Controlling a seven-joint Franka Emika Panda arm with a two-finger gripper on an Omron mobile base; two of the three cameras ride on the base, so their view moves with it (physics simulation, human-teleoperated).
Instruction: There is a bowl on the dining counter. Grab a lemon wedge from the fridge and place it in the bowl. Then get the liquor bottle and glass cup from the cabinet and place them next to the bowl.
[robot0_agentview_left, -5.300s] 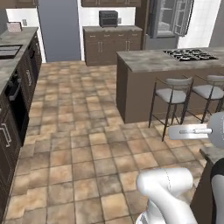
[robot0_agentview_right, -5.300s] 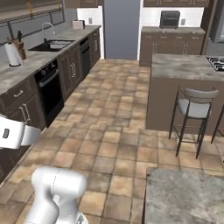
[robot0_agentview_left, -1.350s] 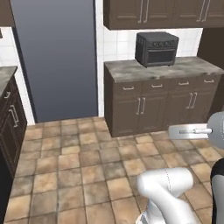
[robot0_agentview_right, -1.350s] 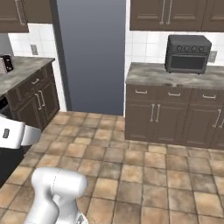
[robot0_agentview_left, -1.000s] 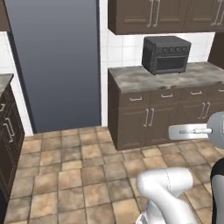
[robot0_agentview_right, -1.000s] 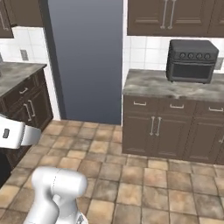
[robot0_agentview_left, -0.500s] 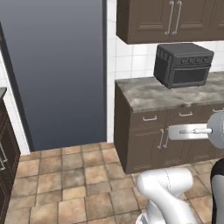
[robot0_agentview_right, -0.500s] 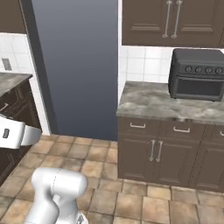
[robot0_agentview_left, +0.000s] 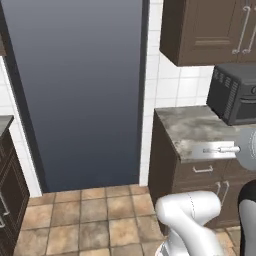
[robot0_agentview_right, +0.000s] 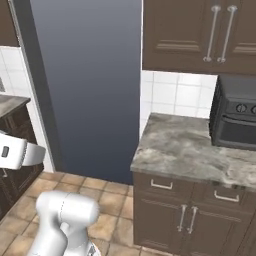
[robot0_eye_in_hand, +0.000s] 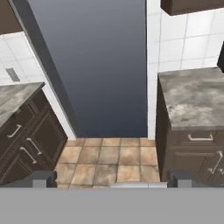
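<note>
My gripper (robot0_eye_in_hand: 113, 181) is open, with nothing between its two dark fingertips (robot0_eye_in_hand: 43, 178), which stand wide apart at the bottom of the hand view. It looks at a tall, plain grey-blue panel (robot0_eye_in_hand: 96, 65) with a dark frame that rises from the tiled floor (robot0_eye_in_hand: 109, 159). That panel (robot0_agentview_left: 75, 90) takes up most of the left base view and stands left of centre in the right base view (robot0_agentview_right: 85, 85). A dark brown wall cabinet (robot0_agentview_right: 200, 35) with shut doors and metal handles hangs to the right of the panel (robot0_agentview_left: 210, 30). The bowl, lemon wedge, liquor bottle and glass cup are out of view.
A marble counter (robot0_agentview_right: 185, 150) on brown drawer units (robot0_agentview_right: 165, 210) juts out right of the panel, carrying a black toaster oven (robot0_agentview_right: 235, 120). Another counter (robot0_eye_in_hand: 17, 96) with dark drawers stands on the left. Tiled floor lies between them.
The whole picture has shifted: the base has driven closer to the grey panel and the counter with the oven. The arm keeps its pose and the gripper stays open.
</note>
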